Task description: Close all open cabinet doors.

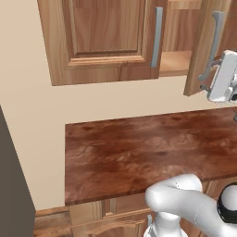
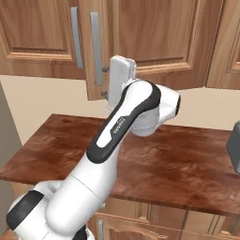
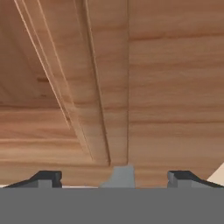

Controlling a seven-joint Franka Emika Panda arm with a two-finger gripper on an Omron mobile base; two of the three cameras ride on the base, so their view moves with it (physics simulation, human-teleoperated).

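- The gripper (image 3: 114, 177) sits right up against the open cabinet door (image 1: 200, 51), its two dark fingertips (image 3: 46, 178) spread wide, one above the other, both on the same side of the door's grey bar handle (image 3: 118, 177).
- The handle is to one side of the tips, not between them; neither tip touches it, so nothing is gripped.
- Just beyond the tips, the hand view shows the door's wooden frame and the moulded edge of its raised panel, very close.
- In the left base view the white hand (image 1: 223, 76) is level with the lower end of that handle (image 1: 212, 46), beside the door's lower corner.
- The open cabinet door swings outward from the cabinet, leaving a gap through which a shelf (image 1: 176, 62) shows, on the far side of the door from the hand.
- Past that gap, further from the hand, hangs a neighbouring shut cabinet door (image 1: 102, 37) with its own vertical grey handle (image 1: 157, 37).
- In the right base view the hand (image 2: 121, 84) is next to the ajar door's handle (image 2: 96, 49), with the arm (image 2: 126, 117) bent below it.
- Below the hand lies a dark reddish-brown countertop (image 1: 139, 152), well apart from it.
- Under the countertop are base-cabinet fronts (image 2: 154, 220).
- At the far right edge of the right base view a grey object (image 2: 234, 145) stands on the countertop; what it is cannot be told.
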